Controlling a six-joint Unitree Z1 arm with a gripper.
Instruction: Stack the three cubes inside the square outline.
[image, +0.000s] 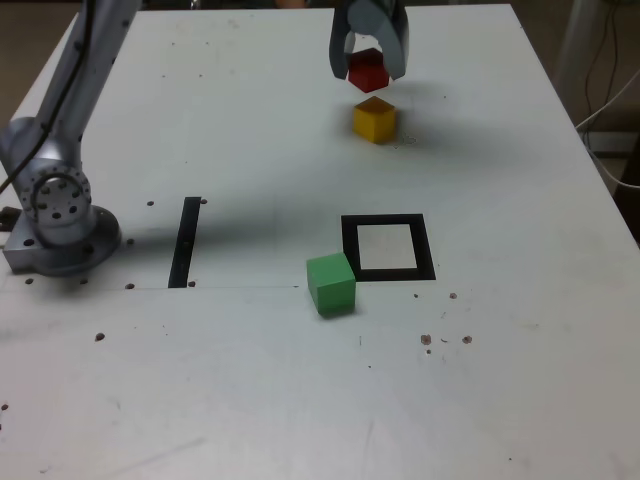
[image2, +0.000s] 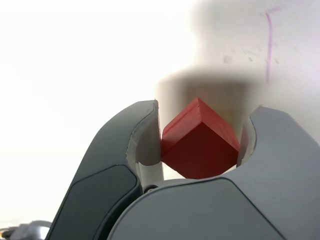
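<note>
Three cubes are on view. The red cube (image: 367, 72) sits clamped between the two jaws of the pincer (image: 368, 72), at the far side of the bench (image: 250, 380), and appears lifted clear of the surface. The yellow cube (image: 374, 119) rests on the bench just on the near side of the red one, apart from it. The green cube (image: 331, 284) lies near the viewer, touching or just overlapping the left near corner of the square outline (image: 388, 247) as the exterior view shows it. The white square inside the outline holds no cube.

Risks from this state:
1. The wrist view shows the red cube (image2: 200, 145) gripped corner-on, rotated between the jaws, not flat face to face. Contact looks narrow, so the cube may twist or slip during transport.
2. A cube released while rotated may land askew and give a poor base for the stack.
3. The yellow cube lies close beneath the carry path toward the outline; a low pass could knock it.
4. The green cube crowds the outline's corner and could be nudged on descent.

Arm pose: the base (image: 55, 225) stands at the exterior view's left; the arm reaches across to the far side, with the pincer (image2: 200, 165) pointing downward over the bench. A straight tape strip (image: 185, 242) lies beside the base.
</note>
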